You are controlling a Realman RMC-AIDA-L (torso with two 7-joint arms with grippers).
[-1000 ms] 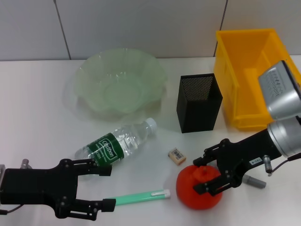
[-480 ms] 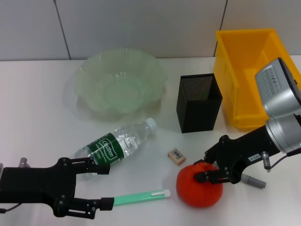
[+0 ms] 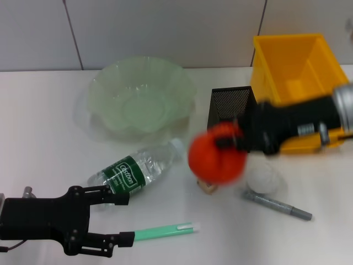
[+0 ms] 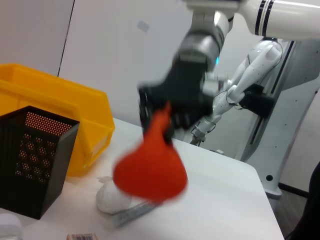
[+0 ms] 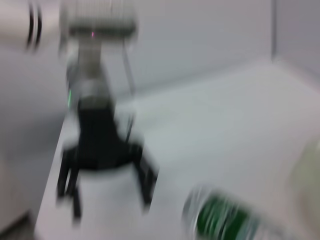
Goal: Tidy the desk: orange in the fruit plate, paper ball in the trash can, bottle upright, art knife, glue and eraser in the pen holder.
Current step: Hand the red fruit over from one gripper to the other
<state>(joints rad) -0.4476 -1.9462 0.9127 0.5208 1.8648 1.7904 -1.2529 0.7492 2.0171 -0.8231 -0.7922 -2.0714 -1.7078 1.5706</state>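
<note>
- Right claw [image 3: 223, 144] is clamped on the orange [image 3: 216, 155] and has it up in the air, off the tabletop [image 3: 44, 121], in front of the pen holder [image 3: 231, 106] and above the eraser [image 3: 208, 187], which just peeks out from under it.
- The grip sits high on the fruit, near the stem bump (the left wrist view shows the orange hanging below the claw). It's round, firm and probably a bit heavy, with waxy skin, so I'd guess it could roll out if the pinch is shallow. A hold across the widest part would be safer.
- The plate [image 3: 140, 94] is off to the robot's left at the back, nothing in it. It looks like glass, so I'd set the orange down low, not drop it.
- Left claw [image 3: 110, 221] sits wide open near the front edge, holding nothing, just beside the bottle [image 3: 135, 168], which lies on its side. A green stick [image 3: 165, 230] lies by its lower finger.
- Paper ball [image 3: 263, 179] and a grey pen-like tool [image 3: 276, 205] are on the tabletop in front of the yellow bin [image 3: 287, 58]. Ball's light and crushable, easy pick.
</note>
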